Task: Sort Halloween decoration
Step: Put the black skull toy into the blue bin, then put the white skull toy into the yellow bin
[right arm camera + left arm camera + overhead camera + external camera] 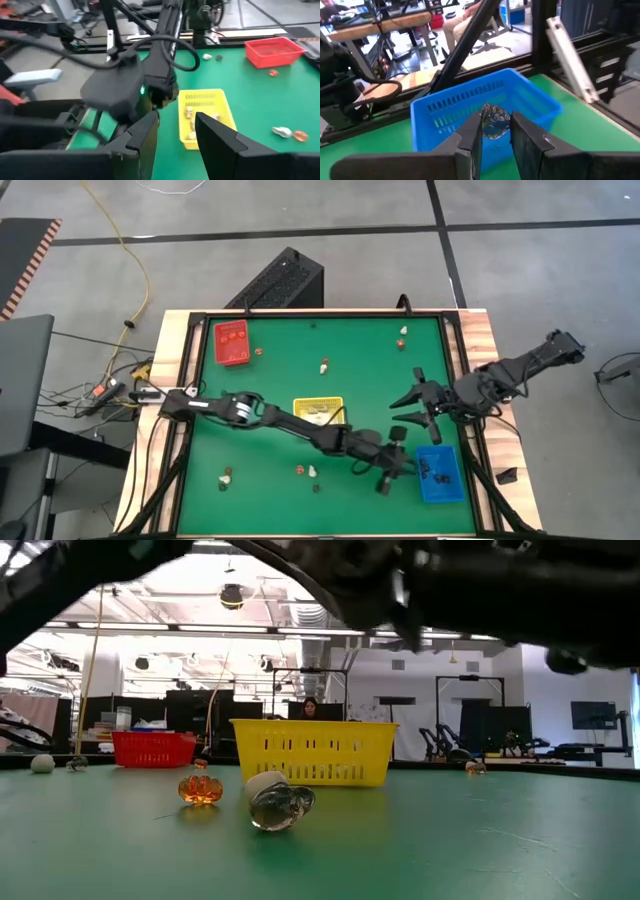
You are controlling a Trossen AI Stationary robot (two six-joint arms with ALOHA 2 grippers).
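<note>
Holding a small glossy clear trinket (494, 121), the left gripper (496, 131) has it pinched between its fingertips, jaws narrow, just short of the blue tray (530, 97). In the high view the left gripper (392, 470) sits right beside the blue tray's (440, 491) near edge; a few black pieces already lie inside.

Right gripper (415, 408) hangs above the worktop (260, 395) beyond the blue tray, jaws part open, nothing between them.

Handling, my read:
- The trinket looks hard, shiny plastic, very light. Stiff, so no crush worry, but slick and rounded: it could squirt out of a light pinch.
- The grip is at the very fingertips across the piece's middle. Fine for a short carry; avoid jerks.
- Release low over the tray. A light hard piece will likely bounce or roll if dropped from height.

Rest of the decoration, relative to the left gripper:
- Cream pieces in the yellow tray (318, 411), back along the left arm.
- An orange pumpkin (200, 788) and a clear, skull-like trinket (280, 806) lie loose on the green mat, close together; whether touching I can't tell.
- Scattered bits far across near the red tray (231, 342) and at the opposite side.

Loose ones: approach from above, pinch across the widest part. The pumpkin's round ribs give the better purchase.
</note>
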